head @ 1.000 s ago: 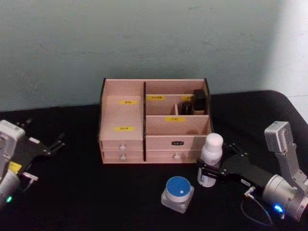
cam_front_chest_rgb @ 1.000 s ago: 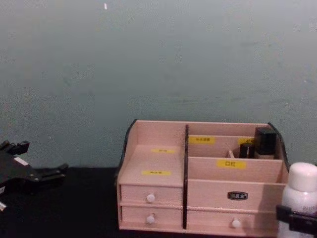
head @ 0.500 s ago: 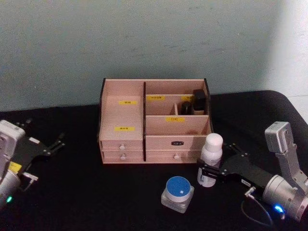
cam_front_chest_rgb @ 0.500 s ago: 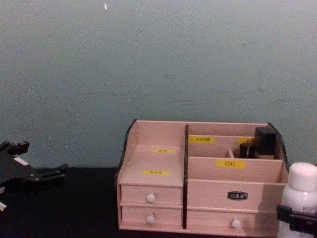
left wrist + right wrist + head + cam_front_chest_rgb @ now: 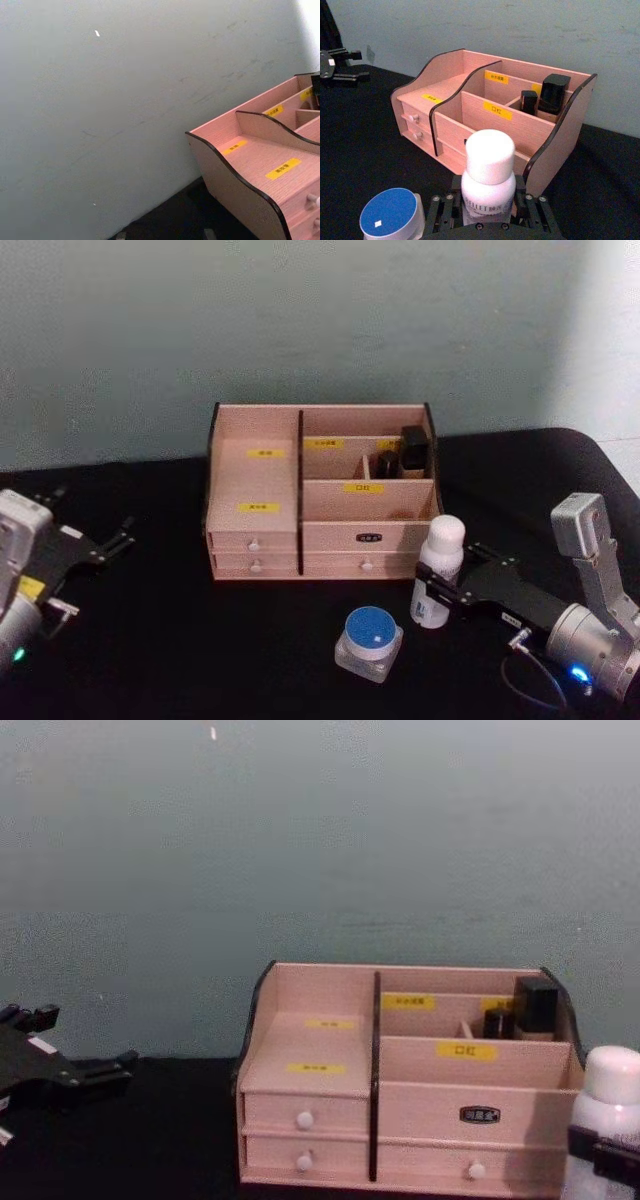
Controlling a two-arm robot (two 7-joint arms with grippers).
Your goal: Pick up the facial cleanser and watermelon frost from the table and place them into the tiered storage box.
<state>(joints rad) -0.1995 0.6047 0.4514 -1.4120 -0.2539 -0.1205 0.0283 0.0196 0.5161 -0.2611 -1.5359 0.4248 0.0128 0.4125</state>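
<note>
The black tabletop [image 5: 150,640] runs wide under everything, against a pale wall. At its middle stands the tiered storage box [image 5: 330,502], pink with dark edges, drawers facing the robot. From the right side the right gripper [image 5: 432,592] reaches in low, its fingers pressed on either side of the facial cleanser [image 5: 440,558], holding the bottle by its upper body. Far over on the left, well apart from the box, the left gripper [image 5: 95,525] sits parked with its fingers spread wide and nothing between them. The facial cleanser stands upright, just off the box's front right corner; I cannot tell whether its base touches the tabletop. The watermelon frost [image 5: 369,640] rests on the tabletop in front of the box, just to the left of the bottle, blue lid up. Two small black containers [image 5: 414,447] stand in the box's back right compartment.
</note>
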